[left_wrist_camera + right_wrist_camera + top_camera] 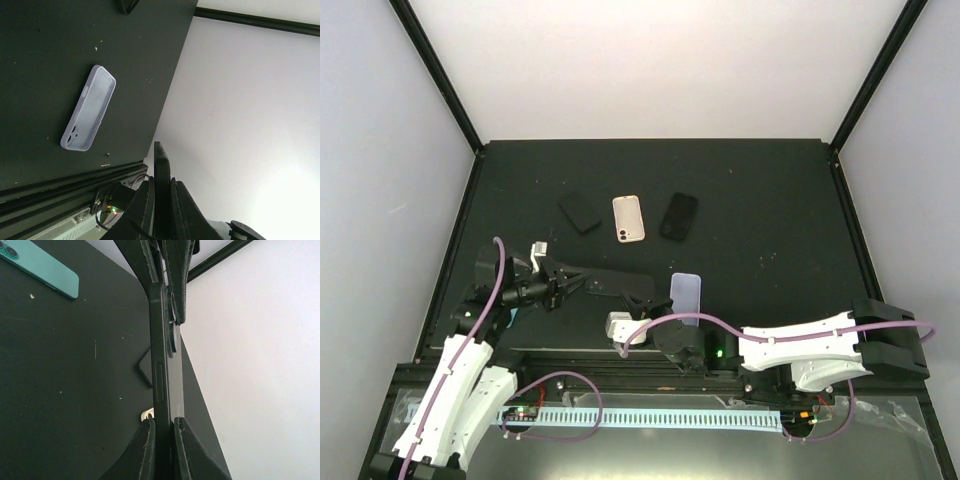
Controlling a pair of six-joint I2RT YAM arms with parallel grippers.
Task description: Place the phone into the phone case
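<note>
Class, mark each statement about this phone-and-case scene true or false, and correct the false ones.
1. The left hand and the right hand both grip the same black phone. True.
2. The lavender case lies flat on the table with nothing in it. True.
3. The black phone already sits inside the lavender case. False: it is held between the two hands, apart from the case.
4. The right hand is open. False: it is shut on the black phone.
</note>
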